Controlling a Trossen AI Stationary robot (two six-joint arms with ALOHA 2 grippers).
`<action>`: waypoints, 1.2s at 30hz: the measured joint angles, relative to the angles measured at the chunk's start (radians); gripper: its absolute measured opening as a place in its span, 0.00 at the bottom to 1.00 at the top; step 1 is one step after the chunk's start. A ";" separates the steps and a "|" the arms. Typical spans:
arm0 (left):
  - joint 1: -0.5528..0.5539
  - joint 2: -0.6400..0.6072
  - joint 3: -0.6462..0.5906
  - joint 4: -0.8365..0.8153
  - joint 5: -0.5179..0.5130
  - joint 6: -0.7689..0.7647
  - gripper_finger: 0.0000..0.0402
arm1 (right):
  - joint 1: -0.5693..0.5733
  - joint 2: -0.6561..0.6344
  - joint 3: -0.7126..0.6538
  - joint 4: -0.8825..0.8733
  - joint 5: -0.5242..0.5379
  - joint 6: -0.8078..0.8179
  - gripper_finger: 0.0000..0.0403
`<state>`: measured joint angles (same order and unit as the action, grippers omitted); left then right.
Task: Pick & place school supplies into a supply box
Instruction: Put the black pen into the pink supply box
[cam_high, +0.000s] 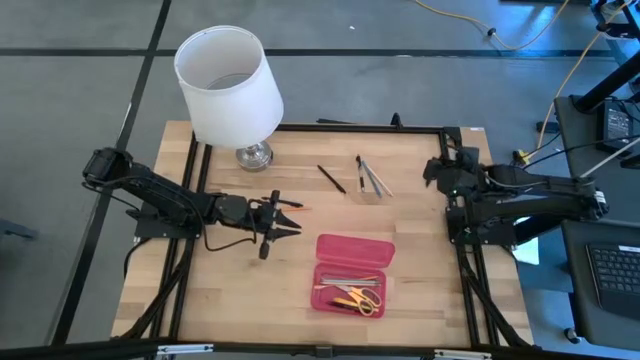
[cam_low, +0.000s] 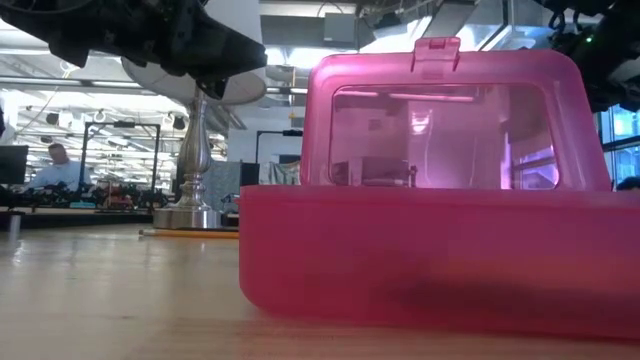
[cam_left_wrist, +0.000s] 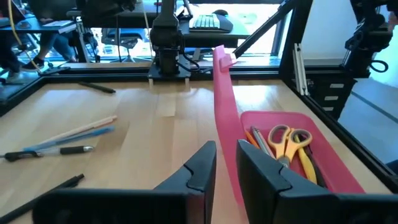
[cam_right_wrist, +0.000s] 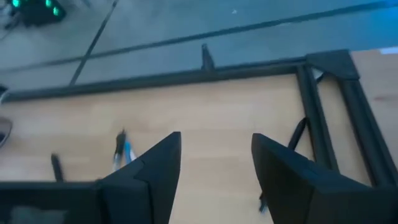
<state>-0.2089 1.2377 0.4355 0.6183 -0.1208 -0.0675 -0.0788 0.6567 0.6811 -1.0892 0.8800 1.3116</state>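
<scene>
The left gripper (cam_high: 285, 219) hangs over the bare wood to the left of the red box (cam_high: 352, 272), its fingers (cam_left_wrist: 198, 168) drawn narrow with only a slim gap between them. In its wrist view nothing sits in that gap; from above a thin orange streak shows at the tips, too small to say whether it is a held pencil, so what it carries, if anything, cannot be told.

Outward from there, the box lies open just right of the gripper, lid (cam_left_wrist: 222, 106) standing upright on the side toward the loose pens. Inside the tray lie the yellow scissors (cam_high: 360, 297) and a few pencils (cam_left_wrist: 256, 139).

The loose supplies rest beyond the box, toward the table's far edge: a black pen (cam_high: 332, 179) and, just beside it on the right, a small cluster of grey and teal pens (cam_high: 371, 178). Their long axes run roughly from the far edge toward the box, slightly slanted. The black pen is the nearer one to the left gripper, lying ahead of it and away from the box.

The right gripper (cam_right_wrist: 214, 165), jaws wide and empty, waits at the table's right edge, level with the pen cluster. It looks closer to that cluster than the left one is.

A white lamp (cam_high: 228, 85) stands at the far left corner, well apart from the box.
</scene>
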 joint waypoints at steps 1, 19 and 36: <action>0.000 0.000 0.000 0.000 0.000 0.001 0.14 | -0.005 0.003 0.000 0.000 0.013 0.008 0.49; 0.002 0.001 0.001 0.000 -0.001 0.001 0.13 | -0.171 0.314 0.000 0.059 -0.026 0.253 0.49; 0.002 0.001 0.001 -0.001 -0.001 -0.016 0.13 | -0.389 0.598 0.000 0.119 -0.174 0.284 0.49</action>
<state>-0.2073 1.2385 0.4366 0.6178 -0.1215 -0.0837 -0.4677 1.2550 0.6807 -0.9700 0.7061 1.5955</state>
